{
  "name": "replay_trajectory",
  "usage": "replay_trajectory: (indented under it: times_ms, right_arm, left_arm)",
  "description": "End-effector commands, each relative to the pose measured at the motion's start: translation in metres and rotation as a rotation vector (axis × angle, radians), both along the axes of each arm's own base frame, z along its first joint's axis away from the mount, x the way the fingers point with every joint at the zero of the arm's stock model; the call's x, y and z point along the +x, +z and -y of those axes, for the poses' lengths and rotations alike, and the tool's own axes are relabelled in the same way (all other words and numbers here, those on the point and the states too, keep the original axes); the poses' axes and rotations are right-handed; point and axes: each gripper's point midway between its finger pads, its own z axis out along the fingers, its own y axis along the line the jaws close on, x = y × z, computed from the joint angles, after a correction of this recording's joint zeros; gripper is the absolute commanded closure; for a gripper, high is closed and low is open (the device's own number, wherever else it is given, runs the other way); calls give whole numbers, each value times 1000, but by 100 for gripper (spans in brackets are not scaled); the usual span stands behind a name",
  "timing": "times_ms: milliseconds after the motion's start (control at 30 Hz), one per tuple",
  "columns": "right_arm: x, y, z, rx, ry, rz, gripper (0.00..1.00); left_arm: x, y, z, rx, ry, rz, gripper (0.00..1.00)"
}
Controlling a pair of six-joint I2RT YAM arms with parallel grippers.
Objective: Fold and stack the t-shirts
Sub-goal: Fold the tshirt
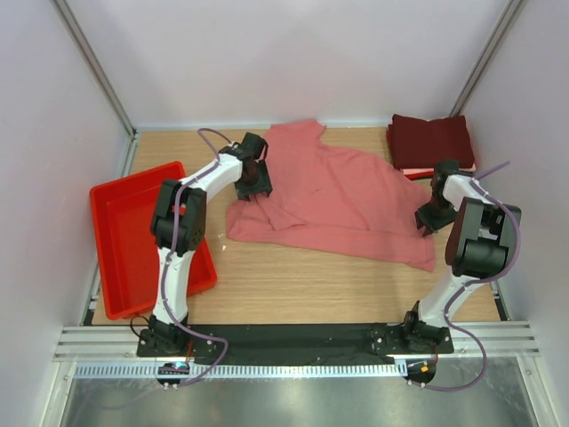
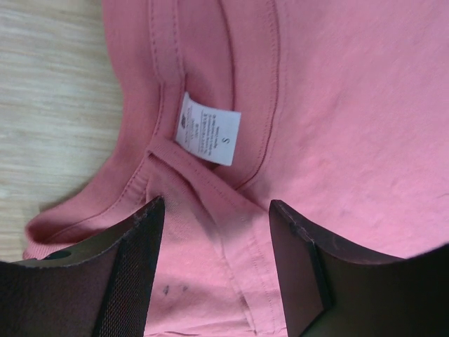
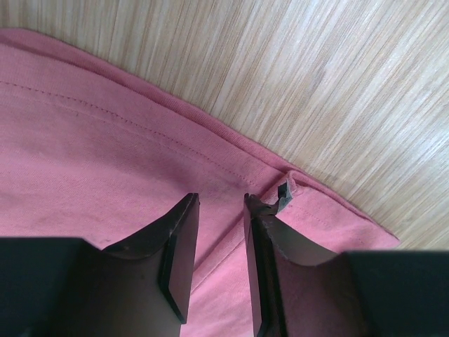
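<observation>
pink t-shirt, left gripper spread wide, right gripper nearly closed, both empty

A lab robot cell: white panel walls, aluminium rail, wooden bench.

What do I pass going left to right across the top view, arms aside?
tray → pink shirt → maroon stack
</observation>
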Motion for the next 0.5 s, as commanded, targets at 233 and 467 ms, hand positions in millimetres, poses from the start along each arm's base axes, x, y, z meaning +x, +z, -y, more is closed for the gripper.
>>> replay_trajectory:
  times_ms: [233,467]
  right_arm:
    - [-4,-2,2,-25,-22,-1,63]
    - [-7,-5,4,-37,-5,-1,76]
  left_arm:
    - [7,-4,6,-13,3,5,38]
    - [17,5,7,-14,4,43,62]
